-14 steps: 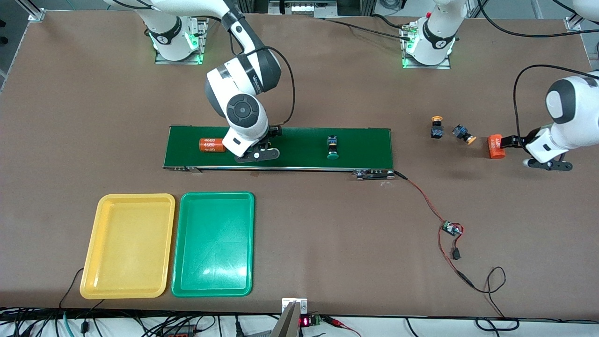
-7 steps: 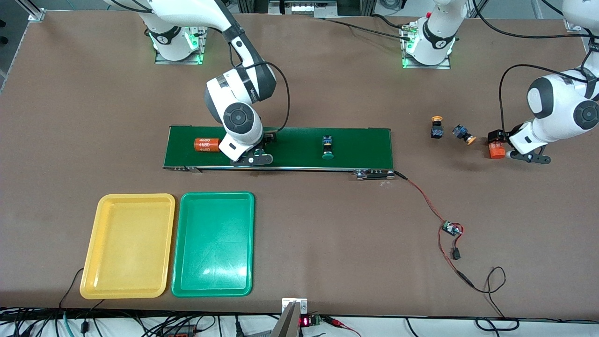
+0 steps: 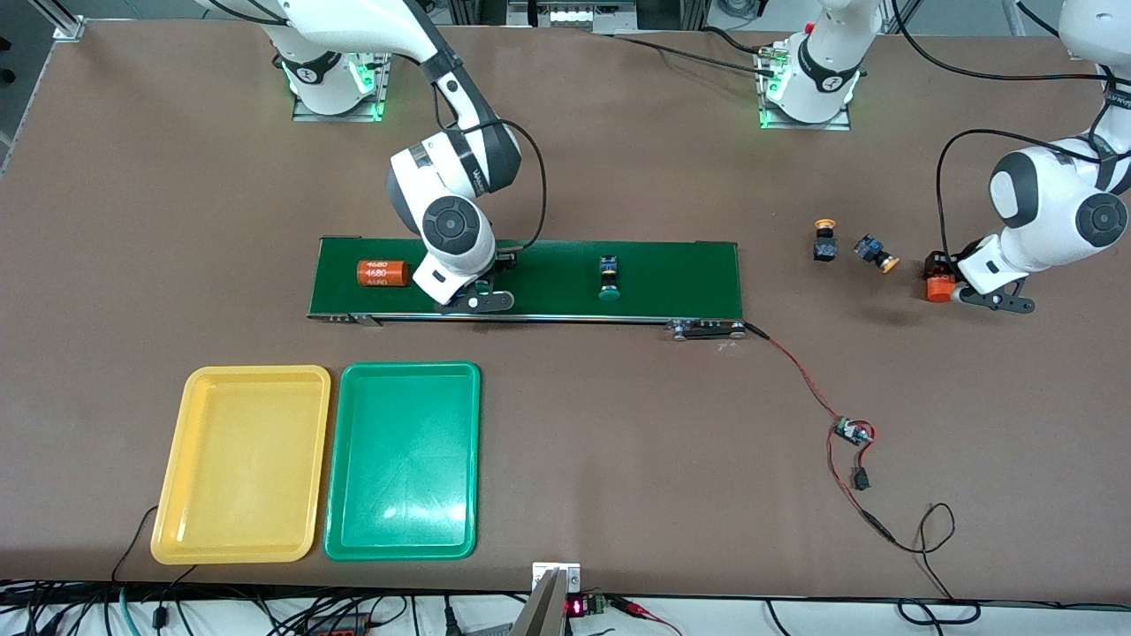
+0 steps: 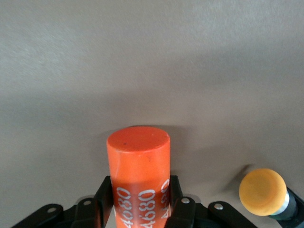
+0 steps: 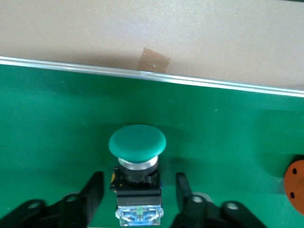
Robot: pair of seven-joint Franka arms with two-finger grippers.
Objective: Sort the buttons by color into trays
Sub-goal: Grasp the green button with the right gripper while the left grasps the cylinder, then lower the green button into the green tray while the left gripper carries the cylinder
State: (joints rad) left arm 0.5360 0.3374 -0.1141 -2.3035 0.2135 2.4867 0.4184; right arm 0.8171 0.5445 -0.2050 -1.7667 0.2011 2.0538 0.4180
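Observation:
A green button [image 5: 137, 142] lies on the belt between the fingers of my open right gripper [image 5: 138, 183], with a gap on each side. In the front view that gripper [image 3: 482, 290] is low over the belt and hides this button. Another green button [image 3: 608, 278] lies farther along the belt toward the left arm's end. Two yellow-orange buttons [image 3: 824, 240] [image 3: 875, 253] lie on the table past the belt's end; one cap [image 4: 262, 191] shows in the left wrist view. My left gripper [image 3: 944, 281] [image 4: 140, 185] is shut on an orange "4680" cylinder [image 4: 138, 156]. The yellow tray [image 3: 240, 464] and green tray [image 3: 402, 459] sit side by side.
The dark-green conveyor belt [image 3: 680, 274] carries another orange "4680" cylinder [image 3: 382, 273] near the right arm's end. A small circuit board [image 3: 853, 432] with red and black wires runs from the belt's end toward the table's front edge.
The left gripper moved in over the orange cylinder and closed on it. The right gripper came down around the green button, fingers narrowing. The belt's cylinder and free green button drifted toward the right arm's end.

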